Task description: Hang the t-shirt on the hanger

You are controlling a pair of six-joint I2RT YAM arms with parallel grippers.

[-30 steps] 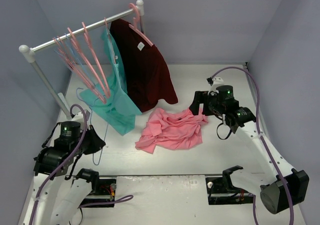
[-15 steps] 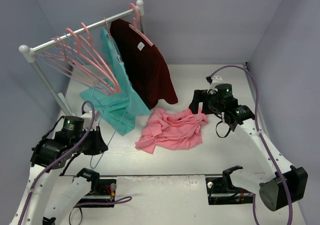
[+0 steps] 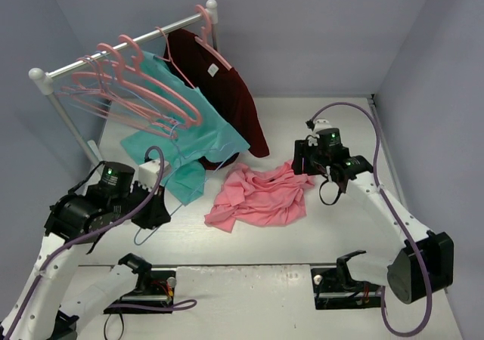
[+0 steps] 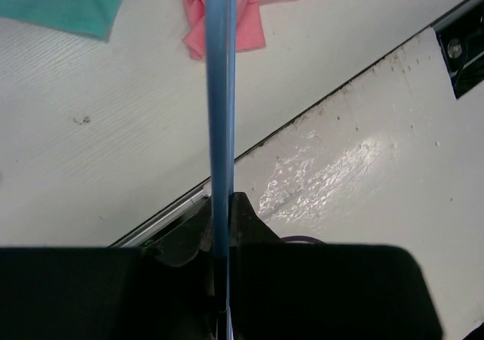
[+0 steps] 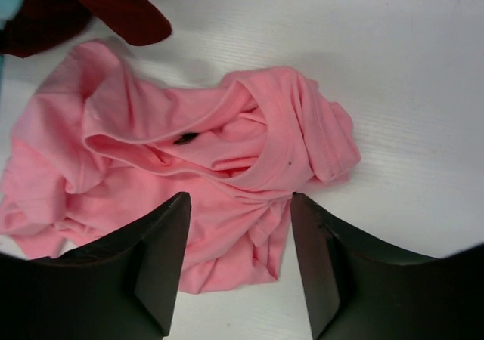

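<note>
The t-shirt [image 3: 261, 195] lay crumpled near the middle of the table [image 3: 340, 230], unmoved since a second before, its collar turned up and its far edge just beside the hem of the maroon shirt [image 3: 223, 102]. The right tool [image 5: 238, 204] had shifted slightly toward the shirt's far right corner and hung over it with fingers spread, touching no cloth. The hanger [image 4: 221, 91] was pinched between the pressed fingers of the left tool [image 4: 221, 223], which had moved rightward along the near side. Drawn with it, the teal shirt [image 3: 193, 140] and the pink hangers [image 3: 144, 83] on the rail [image 3: 113, 57] had swung further out toward the pink cloth, the teal hem now near its left edge. Bare table lay open on the t-shirt's near side and to its right.
</note>
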